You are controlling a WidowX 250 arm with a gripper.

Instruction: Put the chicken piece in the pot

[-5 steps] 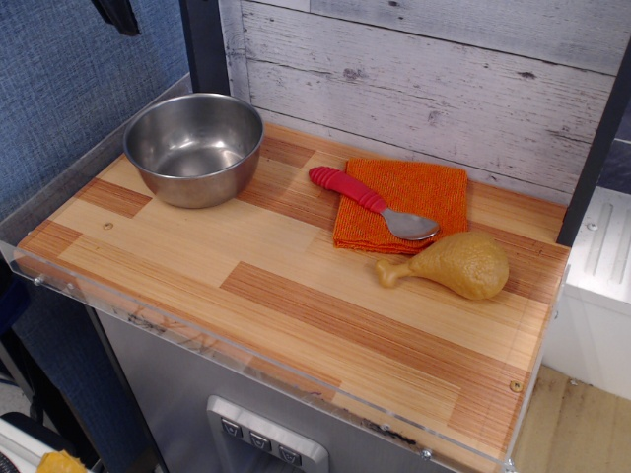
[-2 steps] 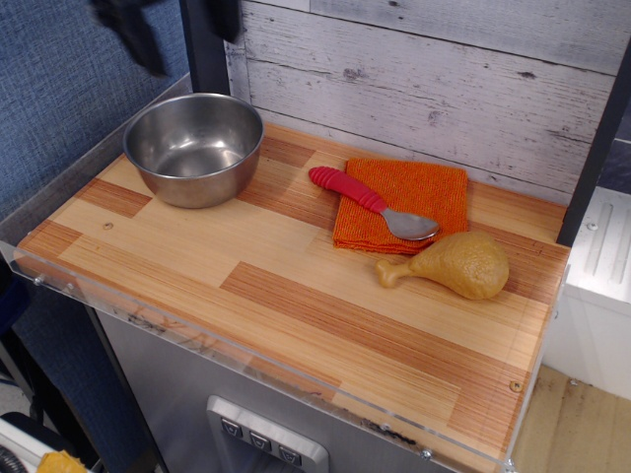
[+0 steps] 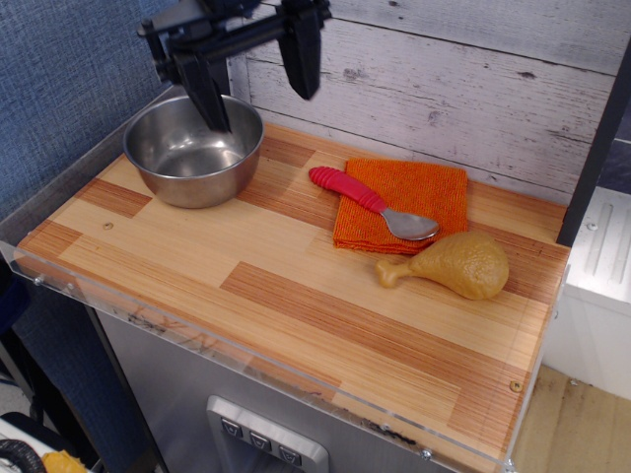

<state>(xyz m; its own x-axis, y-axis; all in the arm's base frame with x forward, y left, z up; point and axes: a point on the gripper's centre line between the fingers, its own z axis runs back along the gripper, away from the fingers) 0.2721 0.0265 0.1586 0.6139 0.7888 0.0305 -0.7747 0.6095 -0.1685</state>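
Observation:
The chicken piece [image 3: 457, 263], a golden-tan toy drumstick, lies on the wooden table at the right, its bone end pointing left. The pot [image 3: 193, 148], a shiny steel bowl, stands empty at the back left. My gripper [image 3: 258, 97] is black and open, with its two fingers spread wide. It hangs above the pot's right rim at the top of the view, far to the left of the chicken piece. It holds nothing.
A red-handled spoon [image 3: 370, 201] lies on a folded orange cloth [image 3: 406, 202] just behind the chicken piece. A grey plank wall [image 3: 444, 89] stands at the back. A clear lip [image 3: 246, 365] runs along the table's front edge.
My gripper has come down and to the right from the top left corner into full view, and now hangs open over the pot's right side. The objects on the table have not moved.

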